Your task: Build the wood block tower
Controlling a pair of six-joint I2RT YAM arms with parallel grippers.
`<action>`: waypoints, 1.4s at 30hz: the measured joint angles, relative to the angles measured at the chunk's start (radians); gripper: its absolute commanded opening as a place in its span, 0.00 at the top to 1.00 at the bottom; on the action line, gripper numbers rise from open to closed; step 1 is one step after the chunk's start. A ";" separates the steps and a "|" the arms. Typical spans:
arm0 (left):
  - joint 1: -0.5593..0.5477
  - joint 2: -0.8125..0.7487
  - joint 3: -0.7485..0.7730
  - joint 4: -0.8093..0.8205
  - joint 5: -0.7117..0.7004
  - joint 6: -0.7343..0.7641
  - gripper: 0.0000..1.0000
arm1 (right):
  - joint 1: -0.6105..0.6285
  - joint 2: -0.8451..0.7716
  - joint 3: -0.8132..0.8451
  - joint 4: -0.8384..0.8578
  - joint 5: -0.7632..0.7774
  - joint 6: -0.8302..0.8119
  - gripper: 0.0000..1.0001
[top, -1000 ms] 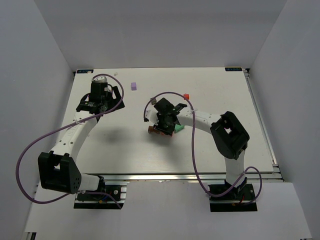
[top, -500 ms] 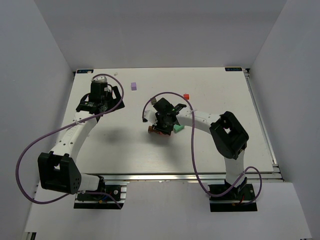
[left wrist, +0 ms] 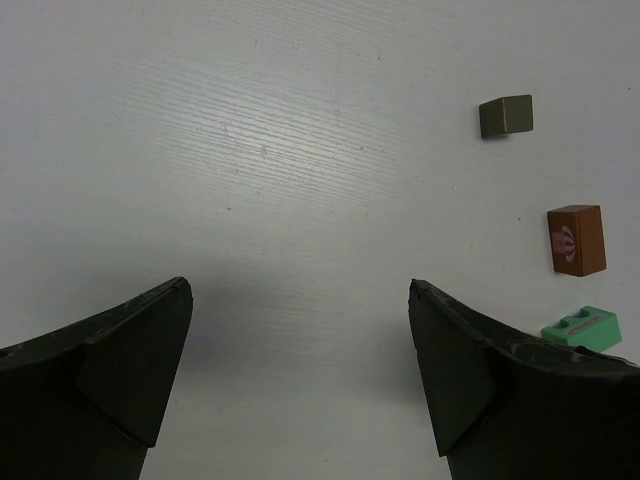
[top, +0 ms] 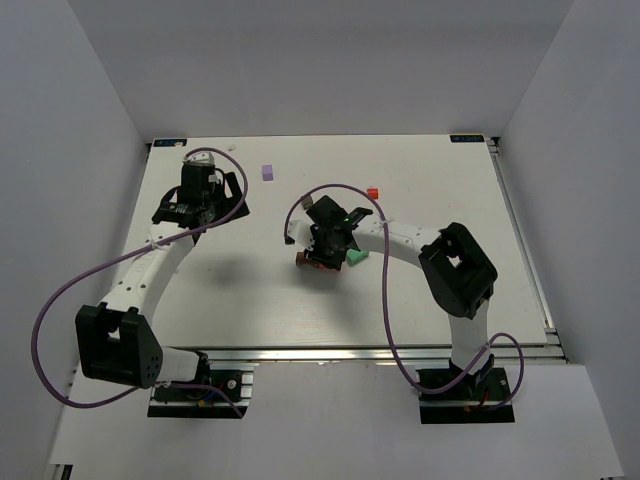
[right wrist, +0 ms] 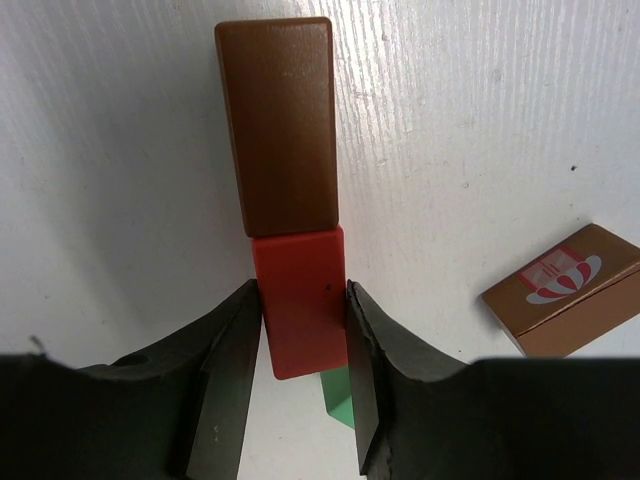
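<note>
Right pincer point(top: 328, 250) has turned a bit and slid a little left; the left arm has not moved.

It squeezes a red block point(right wrist: 298, 290) between its two fingers. The red block touches the end of a brown bar point(right wrist: 277, 125), in one line with it. A green piece point(right wrist: 340, 395) peeks out just beside it. I think this is the tower's bottom row, in the middle of the worktop point(top: 250, 300). Next it should let go softly and lift straight up. The left pincer point(left wrist: 299, 290) is wide and holds nothing. A lilac block point(top: 267, 172) waits well apart.
</note>
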State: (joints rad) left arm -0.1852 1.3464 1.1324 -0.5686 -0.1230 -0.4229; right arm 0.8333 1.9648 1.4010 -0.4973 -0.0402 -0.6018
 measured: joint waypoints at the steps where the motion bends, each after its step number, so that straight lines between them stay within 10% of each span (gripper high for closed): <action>1: 0.000 0.000 0.000 0.000 0.000 0.000 0.02 | 0.000 0.000 0.000 0.000 -0.001 0.000 0.57; 12: 0.000 0.000 0.000 0.000 0.004 0.000 0.02 | 0.000 0.012 0.000 0.000 -0.023 0.011 0.44; 15: 0.000 0.000 0.000 0.000 0.005 0.000 0.02 | 0.000 0.028 0.000 -0.002 -0.028 0.022 0.11; 42: 0.000 -0.007 0.000 0.002 0.016 0.001 0.02 | 0.000 -0.064 -0.024 0.118 0.045 0.022 0.11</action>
State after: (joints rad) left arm -0.1852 1.3396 1.1324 -0.5671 -0.1070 -0.4221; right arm 0.8337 1.9007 1.3766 -0.3794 0.0048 -0.5797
